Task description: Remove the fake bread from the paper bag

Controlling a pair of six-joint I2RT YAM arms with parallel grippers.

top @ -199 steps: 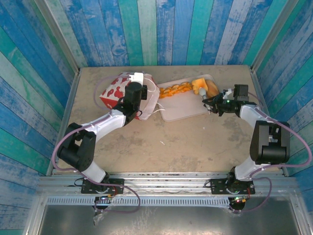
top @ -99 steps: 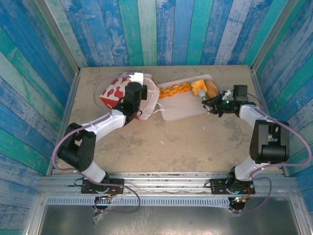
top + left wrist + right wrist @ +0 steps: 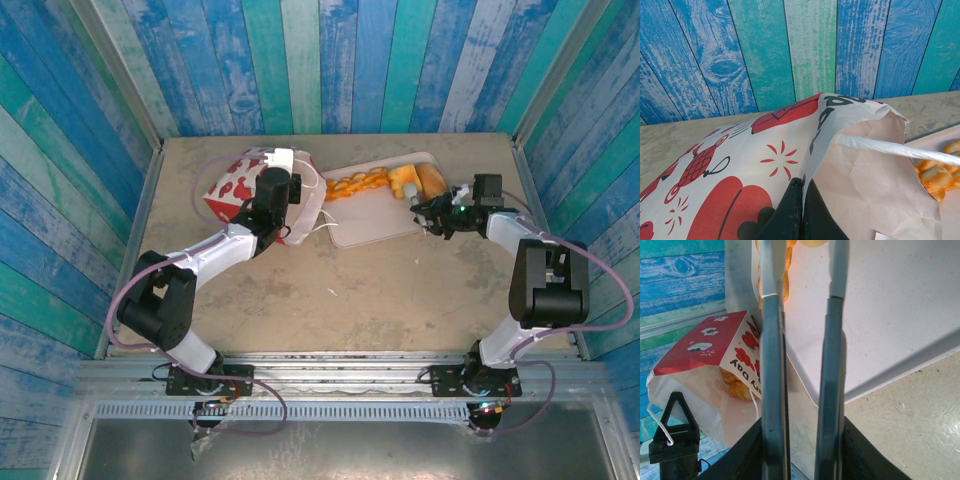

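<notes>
**Bread on the tray, more in the bag**

From above, the paper bag [image 3: 232,186] lies on its side near the far edge of the table [image 3: 400,300], towards the far left corner, with its mouth turned to the white tray [image 3: 375,228] just beside it. The left pincer [image 3: 283,178] sits over the bag's mouth end. On the tray, near the far edge, lie pieces of the fake bread: a braided strip [image 3: 352,185], a squarish roll [image 3: 405,180] and a tan bun [image 3: 433,178]. The right pincer [image 3: 438,213] is at the tray's right side, with metal tongs [image 3: 420,203] reaching towards the roll.

At the left wrist, the left pincer [image 3: 801,210] is closed tight, nipping the paper edge of the bag [image 3: 755,155] at its mouth. A white cord handle [image 3: 880,146] crosses the opening, and orange bread [image 3: 935,176] lies on the tray [image 3: 942,140] past it.

At the right wrist, the right pincer [image 3: 800,450] grasps the tongs [image 3: 772,365], its black fingers [image 3: 747,450] against their outer faces. The tongs' two arms stand apart over the tray [image 3: 890,305], nothing between their white tips. Behind, the bag [image 3: 705,340] gapes, with bread [image 3: 737,385] inside.
</notes>
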